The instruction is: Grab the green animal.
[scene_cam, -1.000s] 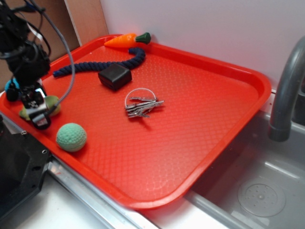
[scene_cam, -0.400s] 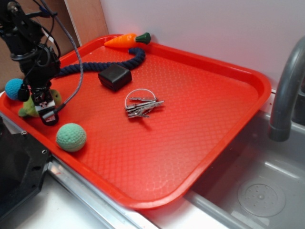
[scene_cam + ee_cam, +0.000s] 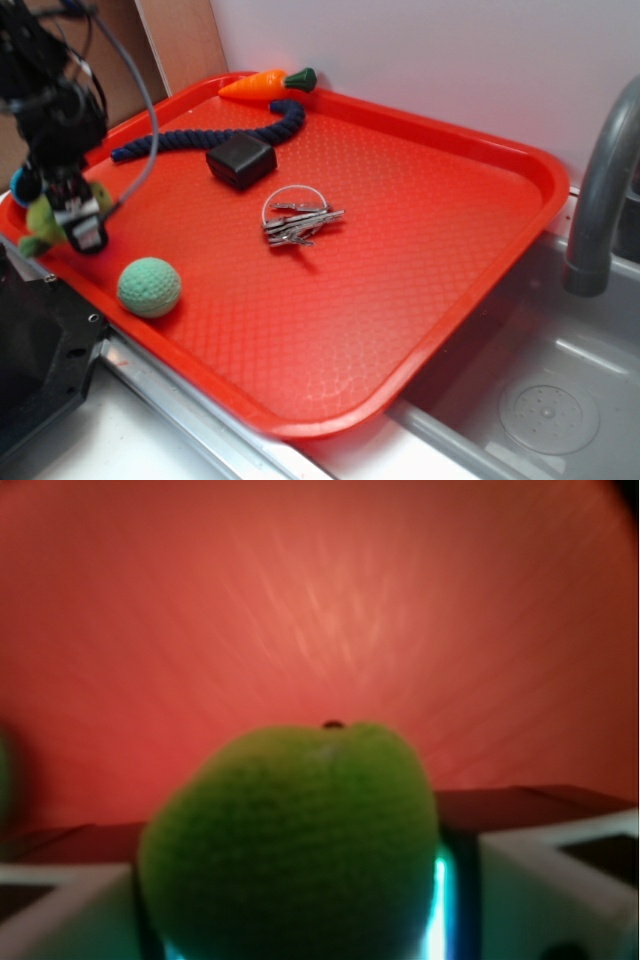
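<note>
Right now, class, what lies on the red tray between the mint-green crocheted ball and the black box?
Nothing: in the exterior view, only bare red tray separates the mint-green crocheted ball from the black box.

the gripper (image 3: 72,222) points down at the arm's end, its fingers (image 3: 560,880) clamped on the green animal (image 3: 290,845).

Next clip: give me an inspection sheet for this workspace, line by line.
Surface: red plastic tray beside a sink.
Job's things: fuzzy lime-green plush animal sits between the gripper's fingers.
Clutter: mint-green crocheted ball, black box, metal clips on a ring, navy rope, toy carrot, blue crocheted ball partly hidden.
Grippers: gripper shut on the animal at the tray's left edge.
Cables: grey cable loops from the arm.
Surroundings: grey faucet, white wall.
</note>
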Robot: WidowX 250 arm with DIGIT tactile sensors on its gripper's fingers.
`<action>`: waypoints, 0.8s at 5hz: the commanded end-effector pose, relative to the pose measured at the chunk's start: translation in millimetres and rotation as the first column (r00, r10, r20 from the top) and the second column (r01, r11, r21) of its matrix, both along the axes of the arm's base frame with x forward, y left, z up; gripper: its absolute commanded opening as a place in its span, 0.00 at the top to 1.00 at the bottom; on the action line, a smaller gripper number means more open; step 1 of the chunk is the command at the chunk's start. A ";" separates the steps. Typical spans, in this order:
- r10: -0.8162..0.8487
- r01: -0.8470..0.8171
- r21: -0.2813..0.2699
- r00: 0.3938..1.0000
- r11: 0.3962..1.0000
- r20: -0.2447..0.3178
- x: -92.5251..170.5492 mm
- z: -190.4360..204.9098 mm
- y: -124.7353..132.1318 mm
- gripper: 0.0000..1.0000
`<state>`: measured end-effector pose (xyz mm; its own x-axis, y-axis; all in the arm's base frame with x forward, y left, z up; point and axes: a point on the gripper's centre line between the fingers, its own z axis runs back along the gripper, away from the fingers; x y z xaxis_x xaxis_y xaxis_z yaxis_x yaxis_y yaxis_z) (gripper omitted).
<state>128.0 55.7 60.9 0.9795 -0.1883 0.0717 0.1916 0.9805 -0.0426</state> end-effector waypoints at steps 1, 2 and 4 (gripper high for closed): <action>0.195 -0.200 0.042 0.974 0.979 0.113 24.5 104.0 -53.1 1.00; 0.265 -0.268 0.025 0.961 0.963 0.081 46.4 141.3 -76.5 1.00; 0.336 -0.336 0.049 0.942 0.940 0.022 88.5 132.6 -67.7 1.00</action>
